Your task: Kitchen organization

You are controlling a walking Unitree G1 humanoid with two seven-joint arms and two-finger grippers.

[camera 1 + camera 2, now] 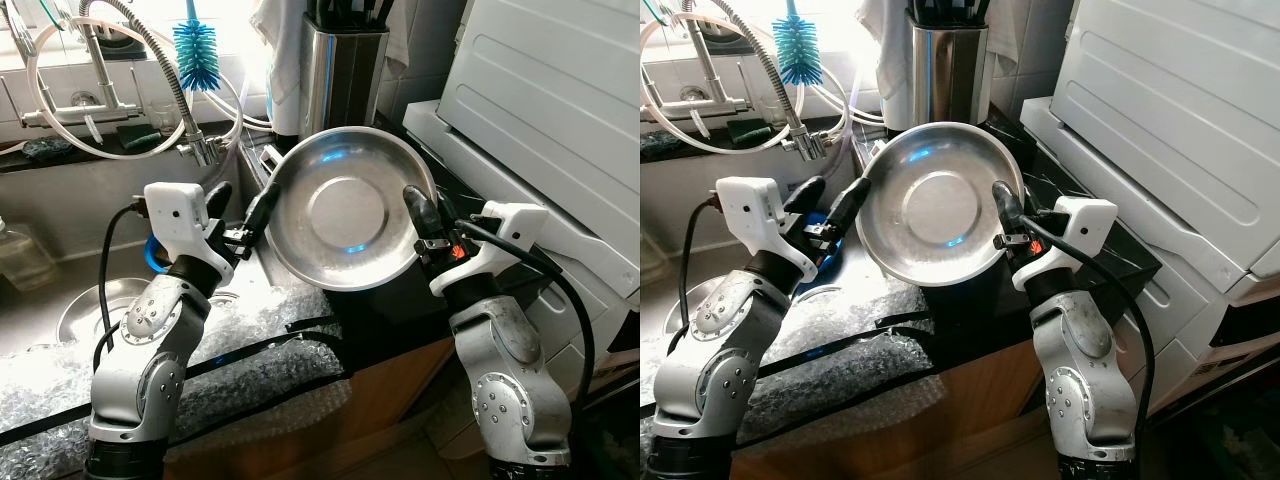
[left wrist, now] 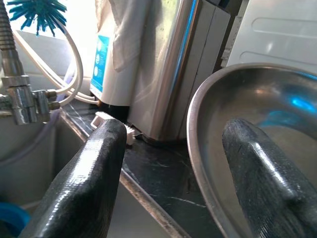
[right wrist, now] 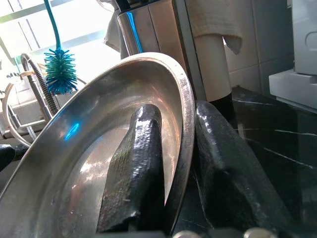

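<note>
— While you hold it up, where is the steel bowl (image 1: 345,205)?

— Tilted above the black counter (image 1: 400,300), cavity facing me. My right gripper (image 1: 421,221) clamps its 3 o'clock rim; my left gripper (image 1: 245,222), fingers spread and gripping nothing, straddles the 9 o'clock rim.

— Nearer arm?

— The right; it alone grips.

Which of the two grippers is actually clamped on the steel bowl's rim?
The right gripper on the round steel bowl: its jaws pinch the rim. The left gripper straddles the rim, open.
</note>
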